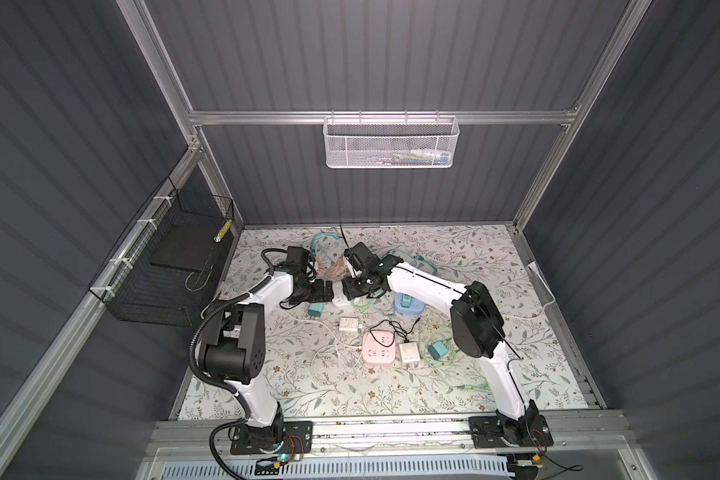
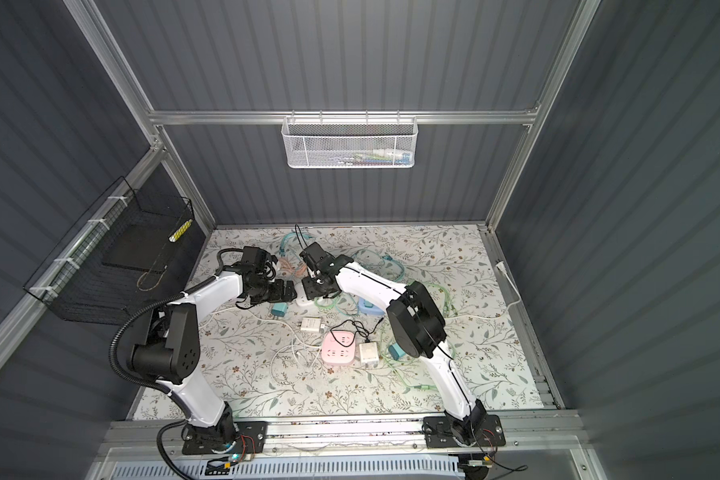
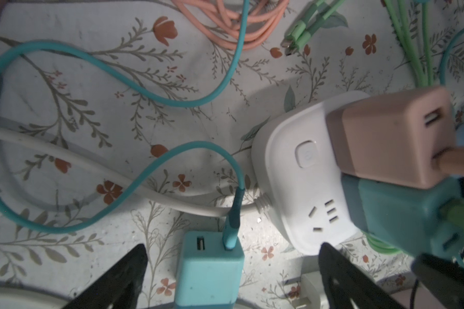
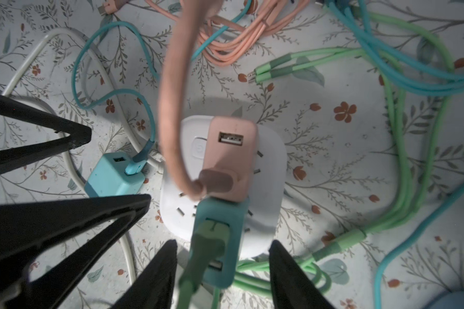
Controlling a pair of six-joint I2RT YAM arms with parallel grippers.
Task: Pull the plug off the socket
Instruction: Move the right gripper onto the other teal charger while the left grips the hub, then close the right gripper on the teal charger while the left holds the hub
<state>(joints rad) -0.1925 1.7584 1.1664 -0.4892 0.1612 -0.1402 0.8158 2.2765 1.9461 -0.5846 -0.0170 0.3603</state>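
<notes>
Jaws of right gripper [image 4: 223,242] straddle teal plug [image 4: 236,227] on white socket [image 4: 265,166], untouching; left gripper [image 3: 233,246] gapes at 9 o'clock.

In both top views the table [image 1: 474,257] is bright, with frame lines slanting at 3 and 9 o'clock. Wrist views are dim; the near pink cable [image 4: 169,107] blurs.

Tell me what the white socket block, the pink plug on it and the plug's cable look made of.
White socket block: hard moulded plastic, smooth, with a soft sheen on its rounded edges. Pink plug: plastic too, matte, with crisp moulded port openings. Pink cable: probably a rubbery sleeve; dull, bends softly.
</notes>
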